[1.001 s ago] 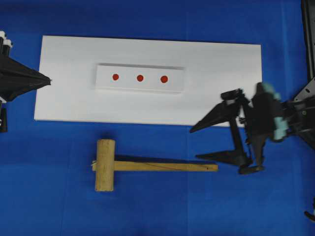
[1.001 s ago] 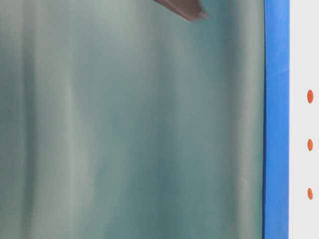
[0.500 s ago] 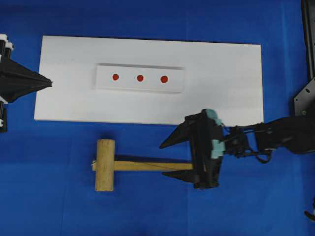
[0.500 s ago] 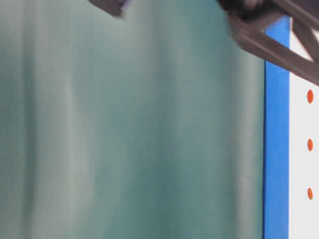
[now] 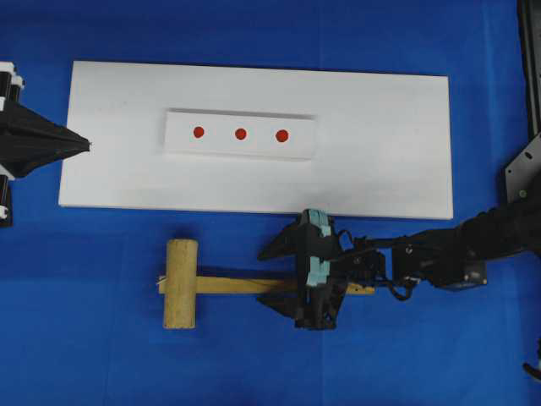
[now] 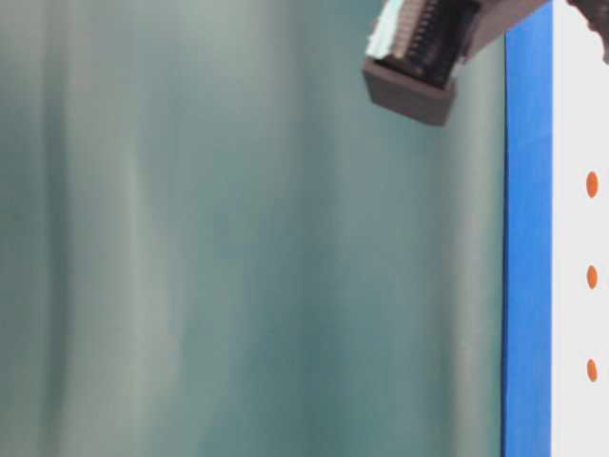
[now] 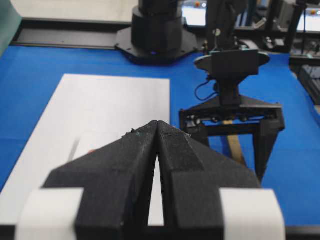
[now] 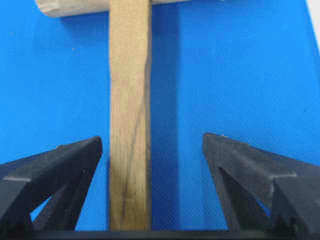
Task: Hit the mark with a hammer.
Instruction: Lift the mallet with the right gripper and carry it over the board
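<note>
The wooden hammer (image 5: 180,283) lies on the blue cloth in front of the white board, head to the left, flat handle (image 5: 237,285) running right. My right gripper (image 5: 260,277) is open and straddles the handle about midway along. In the right wrist view the handle (image 8: 130,125) runs between the fingertips (image 8: 95,146), nearer the left one and touching neither. Three red marks sit in a row on a raised white block; the middle mark (image 5: 240,134) is behind the hammer. My left gripper (image 5: 87,145) is shut and empty at the board's left edge, its tips (image 7: 157,122) pressed together.
The white board (image 5: 380,152) lies on blue cloth (image 5: 254,364). A black frame (image 5: 528,68) stands at the right edge. The right arm's base (image 7: 157,30) is at the far end. The table-level view is mostly blurred green, with part of the right gripper (image 6: 419,57) at the top.
My right gripper has swept left from beyond the handle's end and come down, so that it now straddles the handle. Its jaws widened slightly. The left gripper has sunk slightly; the hammer has not moved.
</note>
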Motion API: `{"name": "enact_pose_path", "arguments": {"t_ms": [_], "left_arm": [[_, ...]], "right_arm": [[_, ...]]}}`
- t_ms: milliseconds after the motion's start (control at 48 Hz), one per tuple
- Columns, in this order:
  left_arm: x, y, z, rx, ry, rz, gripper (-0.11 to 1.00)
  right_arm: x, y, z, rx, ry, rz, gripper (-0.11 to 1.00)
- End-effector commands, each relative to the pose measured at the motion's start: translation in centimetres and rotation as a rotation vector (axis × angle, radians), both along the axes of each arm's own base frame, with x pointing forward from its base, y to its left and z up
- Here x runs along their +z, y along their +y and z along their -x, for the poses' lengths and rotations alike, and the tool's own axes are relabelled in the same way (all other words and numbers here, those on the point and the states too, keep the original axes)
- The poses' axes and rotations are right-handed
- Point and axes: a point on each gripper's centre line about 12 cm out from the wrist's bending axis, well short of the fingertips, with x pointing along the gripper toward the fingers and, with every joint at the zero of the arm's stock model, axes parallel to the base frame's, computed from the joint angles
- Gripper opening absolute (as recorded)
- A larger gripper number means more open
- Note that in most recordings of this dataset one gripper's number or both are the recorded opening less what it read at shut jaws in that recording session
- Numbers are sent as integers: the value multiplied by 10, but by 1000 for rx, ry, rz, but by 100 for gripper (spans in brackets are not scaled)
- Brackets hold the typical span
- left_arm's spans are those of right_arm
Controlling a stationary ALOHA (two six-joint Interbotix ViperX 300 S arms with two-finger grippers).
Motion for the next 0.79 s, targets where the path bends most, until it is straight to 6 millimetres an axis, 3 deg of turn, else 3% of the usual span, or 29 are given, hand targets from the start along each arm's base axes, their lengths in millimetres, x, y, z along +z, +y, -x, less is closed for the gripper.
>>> {"name": "enact_pose_path", "arguments": {"t_ms": [0,229,396,500,771], "left_arm": [[4,0,-2,2,-12,3,0],[4,1,-2,4,-12,1,0],[4,1,-1,4,-11,1,0],[4,1,-1,4,-14,1,0],[5,1,-1,4,-17,1,0]], "right_arm": [[8,6,-6,2,-32,-13,89],[6,7,-6,17,-27,4,82],[6,11,-4,49,-21,34,35],[12,12,-5,52,-33,33,12],[47,8,-2,44,-106,12,10]]}}
